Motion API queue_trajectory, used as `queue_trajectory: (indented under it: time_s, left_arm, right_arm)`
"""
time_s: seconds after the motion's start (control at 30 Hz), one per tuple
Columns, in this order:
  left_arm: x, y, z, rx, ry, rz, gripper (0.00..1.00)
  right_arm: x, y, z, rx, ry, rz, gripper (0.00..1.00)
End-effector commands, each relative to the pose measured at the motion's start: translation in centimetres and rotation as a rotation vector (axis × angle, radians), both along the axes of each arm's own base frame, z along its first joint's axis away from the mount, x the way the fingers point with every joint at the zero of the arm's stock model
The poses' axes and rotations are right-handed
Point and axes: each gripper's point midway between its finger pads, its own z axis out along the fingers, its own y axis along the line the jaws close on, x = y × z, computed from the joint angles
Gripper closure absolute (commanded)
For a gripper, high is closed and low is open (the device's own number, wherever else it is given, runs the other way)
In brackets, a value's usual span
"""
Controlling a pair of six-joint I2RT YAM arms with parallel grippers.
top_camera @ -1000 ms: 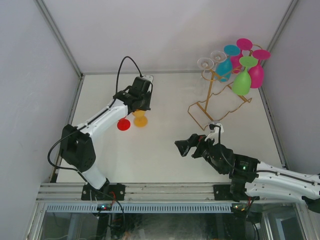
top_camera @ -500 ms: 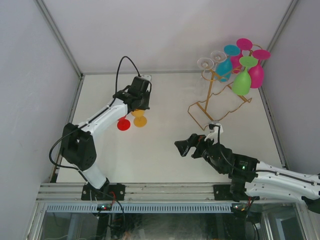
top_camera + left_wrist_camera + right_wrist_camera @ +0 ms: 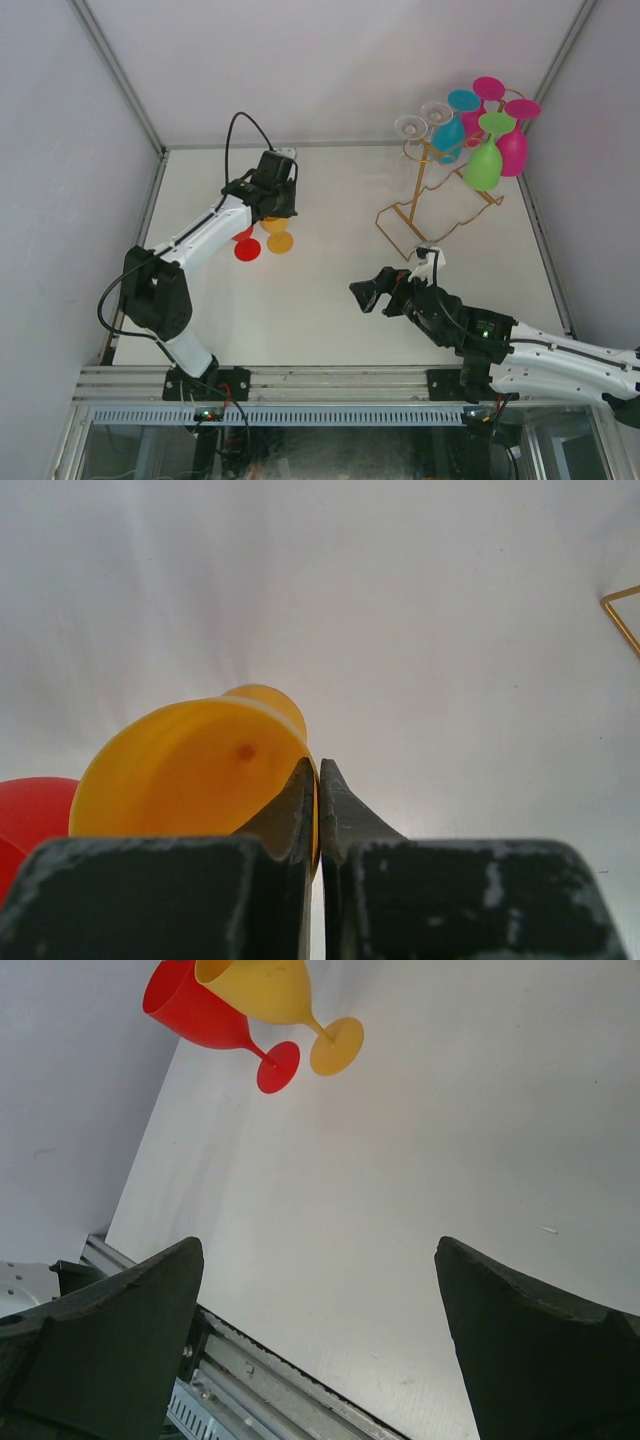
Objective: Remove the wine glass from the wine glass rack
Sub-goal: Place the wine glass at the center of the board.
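Set-down of the orange glass (image 3: 190, 770) looks almost finished, left claw (image 3: 317, 770) pinched together on its rim; right claw (image 3: 318, 1260) gapes empty and should next reach the rack (image 3: 415, 200) beyond it for the green glass (image 3: 483, 165).

wine glass rack (image 3: 430, 205): far right of table (image 3: 330, 290), hung glasses (image 3: 484, 165) on it | loose glasses (image 3: 247, 250): table left, side by side
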Motion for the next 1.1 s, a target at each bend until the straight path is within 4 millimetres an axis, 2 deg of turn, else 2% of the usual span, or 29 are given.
queue_trajectory:
  time_s: [0.0,0.53,0.87,1.07]
  left_arm:
    - [-0.4,0.1,-0.5,0.007,0.047,0.004,0.96]
    - [-0.3,0.0,-0.3,0.007,0.059,0.011,0.9]
    - [-0.1,1.3,0.6,0.05,0.026,0.05,0.9]
    - [-0.1,0.9,0.7,0.04,0.032,0.036,0.87]
  right_arm:
    - [0.3,0.1,0.9,0.037,0.002,-0.013,0.02]
    - [0.3,0.2,0.8,0.043,0.012,-0.007,0.02]
    - [0.3,0.0,1.2,0.046,-0.003,-0.006,0.02]
    - [0.3,0.1,1.2,0.043,-0.008,-0.004,0.02]
